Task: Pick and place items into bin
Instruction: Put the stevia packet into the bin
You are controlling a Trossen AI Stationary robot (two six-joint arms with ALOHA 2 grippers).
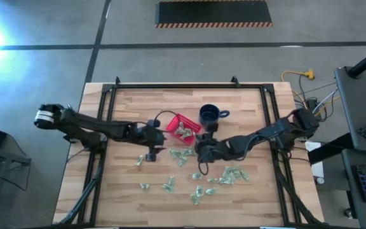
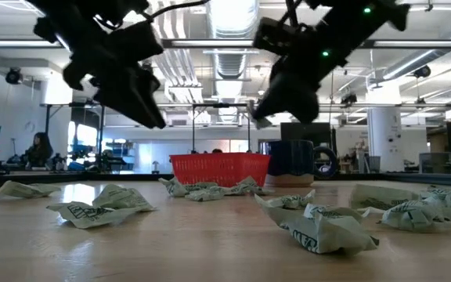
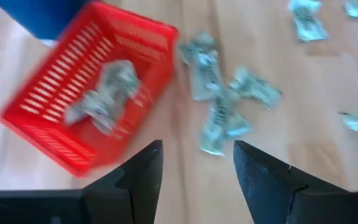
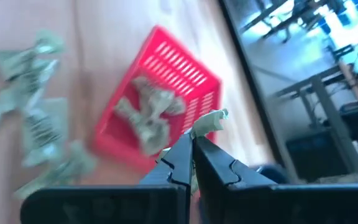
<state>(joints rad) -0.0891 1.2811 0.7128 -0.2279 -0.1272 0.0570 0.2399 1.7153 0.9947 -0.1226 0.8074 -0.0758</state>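
Right wrist view: the right end effector pinched one crinkled wrapped piece beside the red slatted plastic bin — mid-worktop, several pieces inside. Left end effector spread apart.

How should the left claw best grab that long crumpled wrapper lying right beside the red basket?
From above, across its narrow middle: the wrapper lies flat and elongated, clear of the basket wall. The open left gripper hangs just short of it; the right gripper grips another piece.
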